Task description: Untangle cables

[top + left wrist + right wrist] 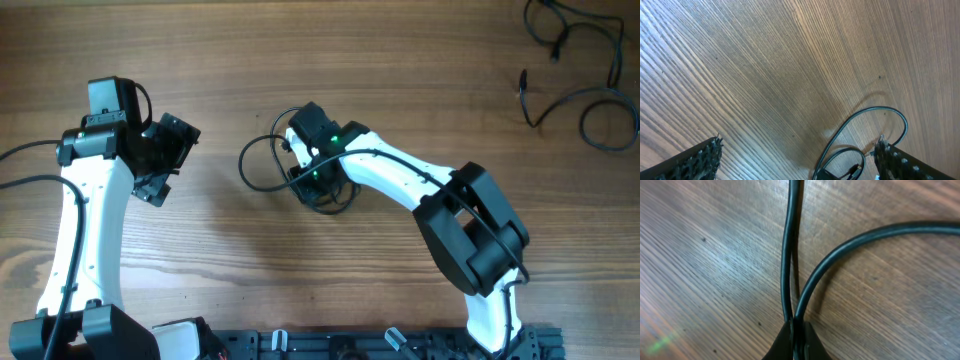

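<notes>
Overhead first: my left gripper (168,158) hangs over the table (400,60) at the left, jaws apart and holding nothing. My right gripper (305,178) is down at the middle of the table, on a looped black cable (243,165). One big loop swings out to the left of that gripper, and smaller loops bunch under and just beside it. In this view my own wrist hides the right jaws, so I cannot tell how they stand. Other cables (585,95) lie in the far right corner, well apart from both grippers, in loose curves with small plug ends.

Next, the left wrist: my two fingers (695,162) sit at the lower corners, wide apart, with wood grain and part of the looped cable between them. The cable arches at the lower right, near my right-hand finger, and runs down out of the picture. It touches neither finger as far as I can see.

Last, the right wrist: my jaws are clamped on the cable. Two strands (787,255) rise from the pinch at the bottom edge, touching each other there. One goes almost straight up and out at the top. The other bends away and leaves at the right edge.
</notes>
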You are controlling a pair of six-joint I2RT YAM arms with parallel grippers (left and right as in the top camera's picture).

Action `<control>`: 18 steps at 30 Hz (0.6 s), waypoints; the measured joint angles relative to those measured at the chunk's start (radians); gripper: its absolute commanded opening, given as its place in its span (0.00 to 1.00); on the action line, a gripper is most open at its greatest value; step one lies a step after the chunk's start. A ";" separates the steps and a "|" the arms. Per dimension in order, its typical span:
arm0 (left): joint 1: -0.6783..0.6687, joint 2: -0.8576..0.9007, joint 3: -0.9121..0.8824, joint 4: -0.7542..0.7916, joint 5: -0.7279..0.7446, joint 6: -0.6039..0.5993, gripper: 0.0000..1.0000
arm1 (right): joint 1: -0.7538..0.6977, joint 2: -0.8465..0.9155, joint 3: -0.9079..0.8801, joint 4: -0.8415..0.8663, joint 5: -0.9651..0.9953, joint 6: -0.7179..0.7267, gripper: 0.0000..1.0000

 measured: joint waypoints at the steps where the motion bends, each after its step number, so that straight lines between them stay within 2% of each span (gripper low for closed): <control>1: 0.000 0.000 0.000 0.000 0.000 0.000 1.00 | -0.008 -0.014 0.014 -0.001 0.000 0.008 0.04; 3: -0.006 0.000 0.000 0.001 0.002 0.007 1.00 | -0.018 -0.091 0.022 -0.009 0.000 0.034 0.04; 6: -0.058 0.000 -0.001 0.047 0.083 0.095 1.00 | -0.023 -0.274 0.035 -0.011 -0.001 0.080 0.04; 9: -0.159 0.000 -0.001 0.080 0.155 0.153 1.00 | -0.023 -0.497 0.045 0.005 -0.004 0.129 0.04; 12: -0.249 0.000 -0.001 0.106 0.172 0.165 1.00 | -0.023 -0.636 0.048 0.068 -0.003 0.172 0.04; 14: -0.304 0.000 -0.001 0.117 0.179 0.167 1.00 | -0.023 -0.715 0.049 0.091 -0.004 0.190 0.04; 18: -0.346 0.000 -0.001 0.117 0.212 0.161 1.00 | -0.023 -0.750 0.050 0.116 0.018 0.229 0.04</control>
